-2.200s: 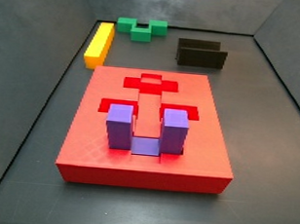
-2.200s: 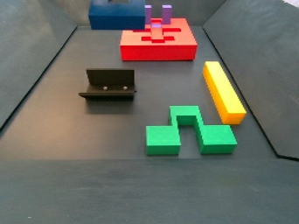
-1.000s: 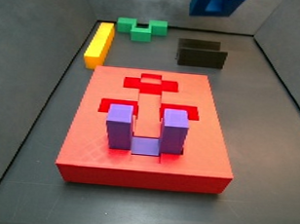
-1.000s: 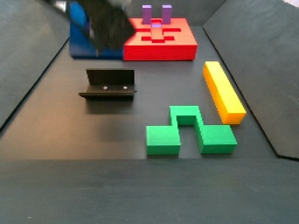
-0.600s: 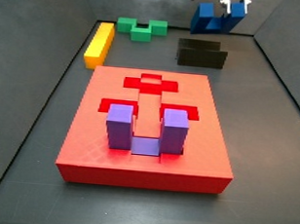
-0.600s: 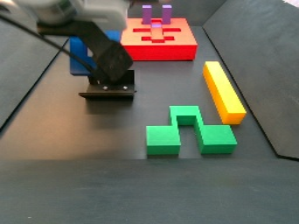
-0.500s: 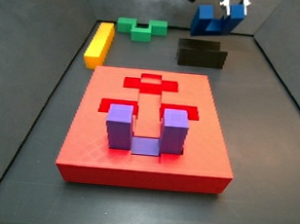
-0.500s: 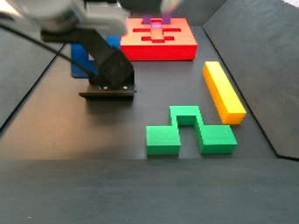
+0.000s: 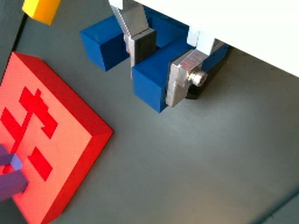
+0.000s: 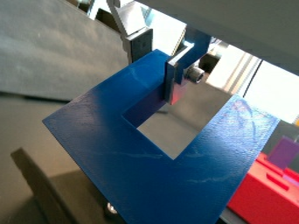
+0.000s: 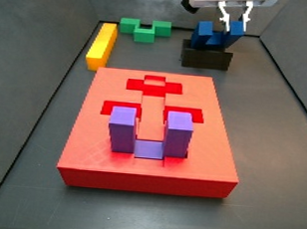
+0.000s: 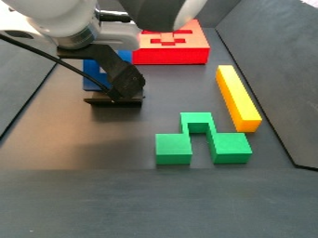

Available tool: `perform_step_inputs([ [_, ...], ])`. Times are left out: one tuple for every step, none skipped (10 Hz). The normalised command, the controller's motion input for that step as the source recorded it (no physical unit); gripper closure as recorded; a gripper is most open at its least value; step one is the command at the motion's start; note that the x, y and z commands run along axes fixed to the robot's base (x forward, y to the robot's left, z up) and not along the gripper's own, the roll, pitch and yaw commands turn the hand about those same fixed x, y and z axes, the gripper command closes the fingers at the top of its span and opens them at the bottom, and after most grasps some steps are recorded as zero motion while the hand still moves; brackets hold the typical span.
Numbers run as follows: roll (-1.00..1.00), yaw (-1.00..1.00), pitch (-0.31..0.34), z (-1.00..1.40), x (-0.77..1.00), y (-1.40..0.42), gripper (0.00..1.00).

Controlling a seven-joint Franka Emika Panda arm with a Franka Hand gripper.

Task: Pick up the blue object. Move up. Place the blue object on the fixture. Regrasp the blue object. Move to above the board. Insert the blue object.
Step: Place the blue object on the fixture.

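Note:
The blue object [image 11: 208, 33] is a dark-blue U-shaped block held just over the dark fixture [image 11: 208, 58] at the back right; both also show in a side view, the blue object [image 12: 96, 74] behind the arm and the fixture [image 12: 114, 97] under it. My gripper [image 11: 228, 27] comes down from above and is shut on one prong. In both wrist views the silver fingers [image 9: 184, 77] straddle that prong, gripper [image 9: 160, 73] and gripper [image 10: 159, 70]; one finger sits in the notch. The red board [image 11: 146, 156] lies in front with a purple U-block [image 11: 148, 132] in it.
A yellow bar [image 11: 100, 44] and a green notched block [image 11: 145, 29] lie at the back left; they show as yellow bar [image 12: 239, 95] and green block [image 12: 203, 139] in a side view. Dark walls ring the floor. The arm [image 12: 87, 23] hides much of the fixture's surroundings.
My gripper has come down with the blue object from above the fixture until the block is just over it. Nothing else has moved.

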Motion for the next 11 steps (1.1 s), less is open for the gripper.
perform_step_inputs([
  [0.11,-0.05,0.037,-0.16,-0.07,-0.01,1.0],
  [0.24,-0.11,0.131,-0.2,-0.07,0.0,1.0],
  [0.16,-0.13,0.094,-0.23,-0.14,0.0,1.0],
  [0.11,-0.14,0.086,-0.2,-0.14,0.0,1.0],
  [0.13,-0.19,0.129,-0.16,-0.11,0.0,1.0],
  [0.13,-0.19,0.117,-0.09,-0.01,-0.03,1.0],
  [0.21,-0.19,0.163,-0.05,0.0,-0.04,1.0],
  [0.18,-0.16,0.157,0.0,0.0,-0.02,1.0],
  [0.0,0.0,0.006,0.0,0.0,0.0,1.0],
  [0.01,0.0,0.0,0.0,0.0,0.0,1.0],
  [0.09,0.0,0.0,0.0,0.0,0.02,1.0],
])
